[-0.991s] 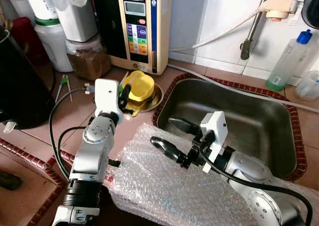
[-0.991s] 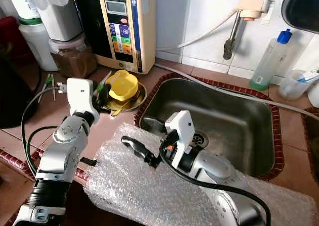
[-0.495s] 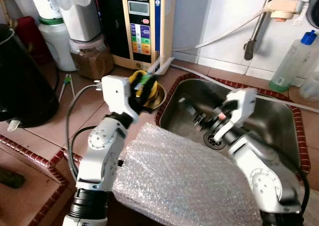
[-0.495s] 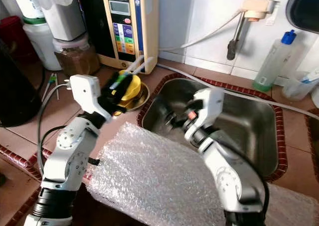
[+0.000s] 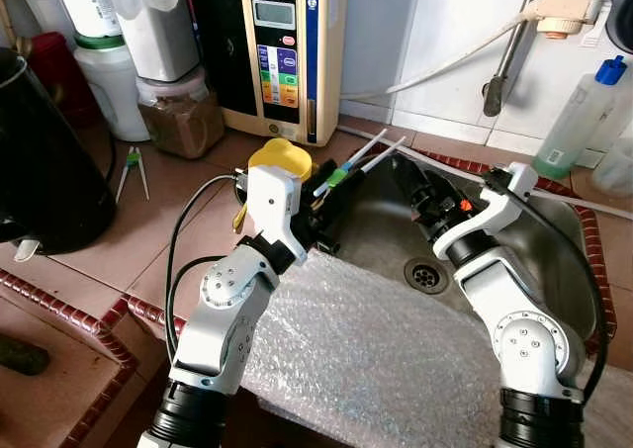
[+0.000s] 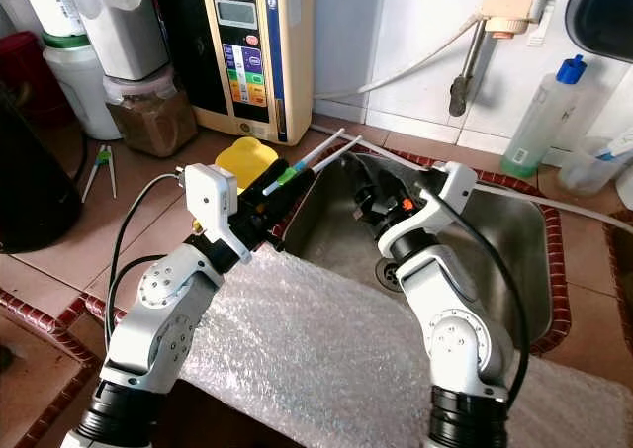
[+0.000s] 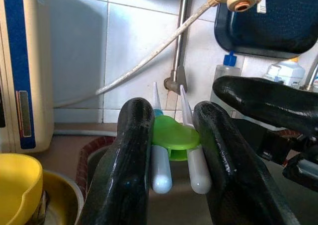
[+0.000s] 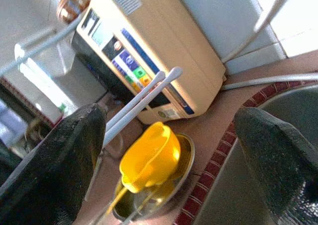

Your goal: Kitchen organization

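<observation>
The left gripper (image 7: pixel 171 150) squeezes white chopsticks (image 5: pixel 361 157) with a green clip, held over the sink's (image 5: pixel 554 245) back left corner. The right gripper (image 5: pixel 420 186) hangs over the sink, fingers wide apart, holding nothing.

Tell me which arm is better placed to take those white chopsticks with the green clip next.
Right, probably. The left gripper is shut on the training chopsticks, holding them out over the sink. The right gripper is open, facing their tips, so it could close on them.
</observation>
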